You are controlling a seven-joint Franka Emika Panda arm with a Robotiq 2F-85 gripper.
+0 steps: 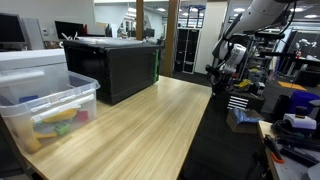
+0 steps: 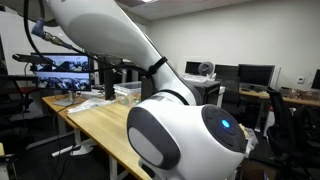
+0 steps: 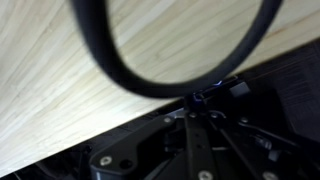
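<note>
At the upper right of an exterior view, the gripper (image 1: 226, 66) hangs just off the light wooden table (image 1: 140, 125). Fingers too small, can't tell their grip. The big black rectangular box (image 1: 112, 68) stands upper centre-left, well apart.

In an exterior view you've got the counter (image 1: 150, 120), light wood, with 1 clear bin (image 1: 50, 105) of coloured items near-left and 1 black box (image 1: 115, 65) at the far end. Your arm (image 1: 250, 20) hangs beyond the far-right corner; the claw (image 1: 226, 68) is too small to read.
</note>
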